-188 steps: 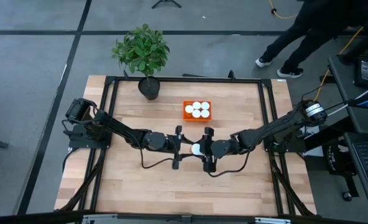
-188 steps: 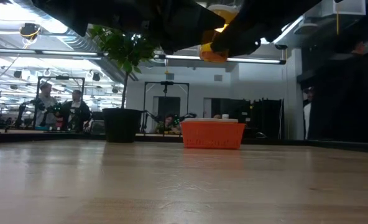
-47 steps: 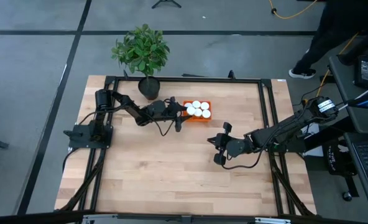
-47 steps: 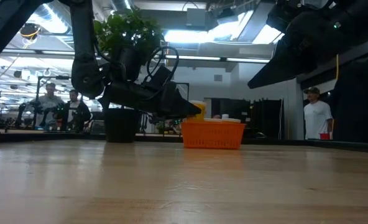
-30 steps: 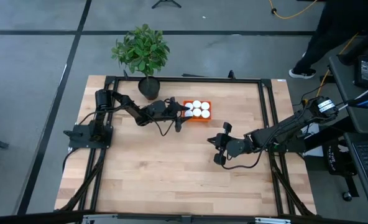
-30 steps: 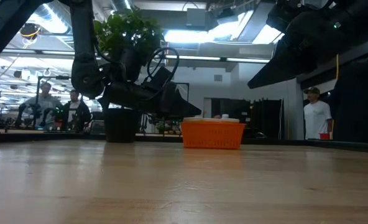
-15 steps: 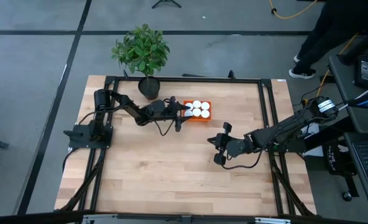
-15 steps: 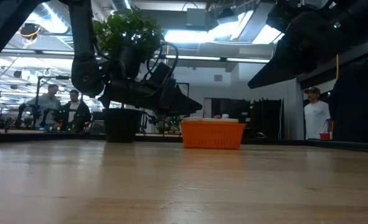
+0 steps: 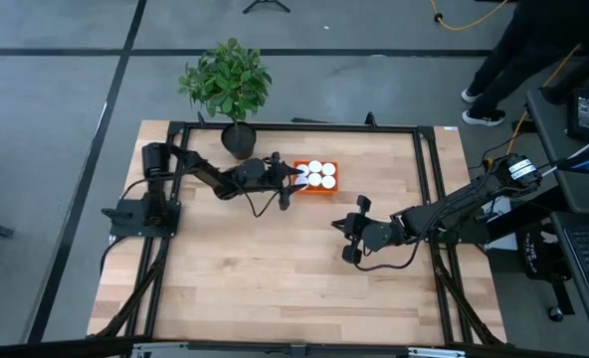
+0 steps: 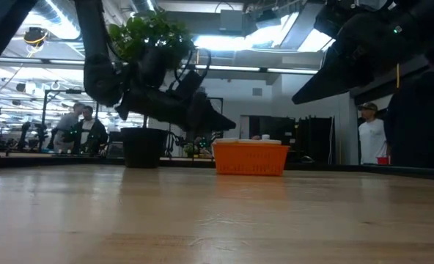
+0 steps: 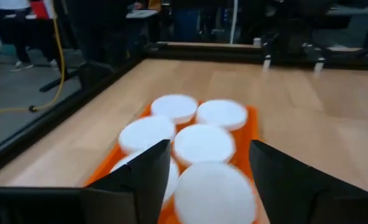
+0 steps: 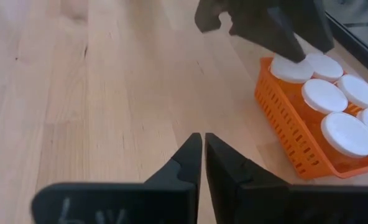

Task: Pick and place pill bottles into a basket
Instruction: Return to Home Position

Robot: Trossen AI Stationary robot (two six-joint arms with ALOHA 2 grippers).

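All six bottles (image 12: 324, 94) stand in the basket (image 12: 283, 134), at the table's far middle. The left gripper (image 11: 207, 148) hangs at the basket's left end, just above its rim — jaws wide apart, holding nothing. Hazard on withdrawal: a finger may catch a cap or the wall, tipping a bottle or dragging the basket. Lift clear before retracting. The right gripper (image 12: 203, 138) waits nearer and to the right, well apart — jaws closed, empty.

Robotics lab (framed wooden table (image 9: 275, 288), ceiling strip lights (image 10: 276, 71)).
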